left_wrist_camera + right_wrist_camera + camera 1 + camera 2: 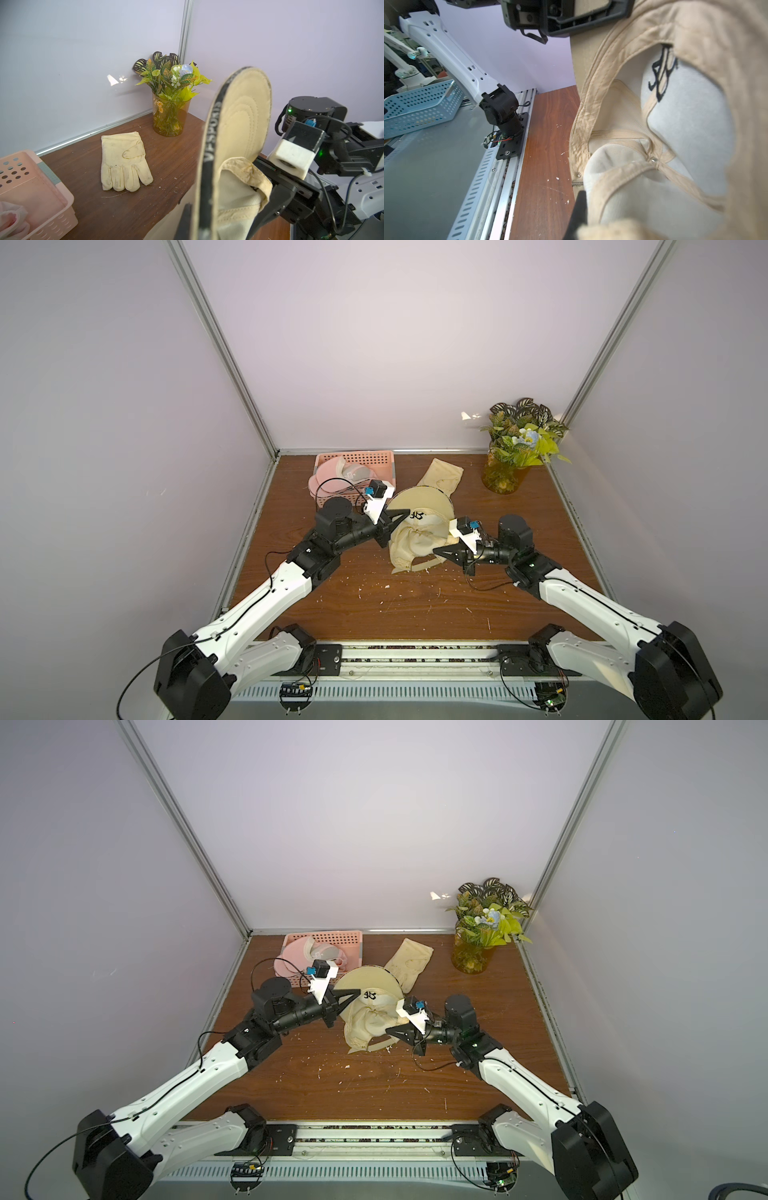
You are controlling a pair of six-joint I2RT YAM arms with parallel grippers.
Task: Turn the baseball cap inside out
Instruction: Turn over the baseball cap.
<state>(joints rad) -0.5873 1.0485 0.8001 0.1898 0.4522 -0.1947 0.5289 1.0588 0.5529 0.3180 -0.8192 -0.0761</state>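
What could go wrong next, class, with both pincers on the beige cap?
The right pincer seems to hold only a thin fold of the cap; it may slip when pulled. The left pincer grips by the upright brim, which could swing into the glove behind it.

Matt beige cloth baseball cap [409, 545], scuffed wood-grain table [374, 614], perforated pink plastic basket [353, 456], cloth glove [442, 479].

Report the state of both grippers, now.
Left gripper: closed, holding the baseball cap by its brim.
Right gripper: closed on the cap's rear edge.
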